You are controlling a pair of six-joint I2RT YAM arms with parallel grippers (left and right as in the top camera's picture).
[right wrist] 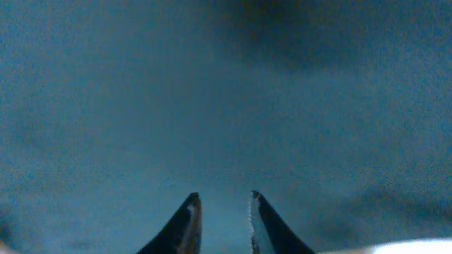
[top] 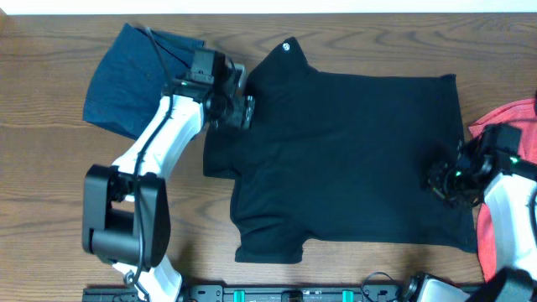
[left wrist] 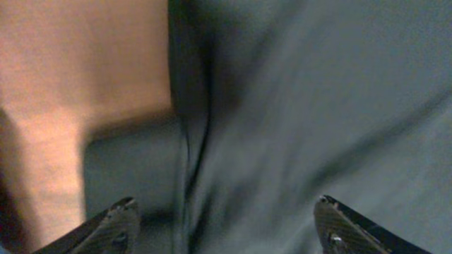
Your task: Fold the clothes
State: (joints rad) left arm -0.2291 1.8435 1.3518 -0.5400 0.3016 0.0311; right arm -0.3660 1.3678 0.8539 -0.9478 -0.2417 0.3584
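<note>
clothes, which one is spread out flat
The black T-shirt in the middle; the navy garment lies bunched top left, the red one at the right edge.

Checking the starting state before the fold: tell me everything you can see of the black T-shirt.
The black T-shirt is soft matte cloth, spread flat and unfolded on the wooden table, neck end left, hem right, a short sleeve pointing to each long edge. A small white mark sits by the far sleeve. The left gripper hangs open over the neck end; the right gripper, nearly closed, is at the hem, grip unclear.
</note>
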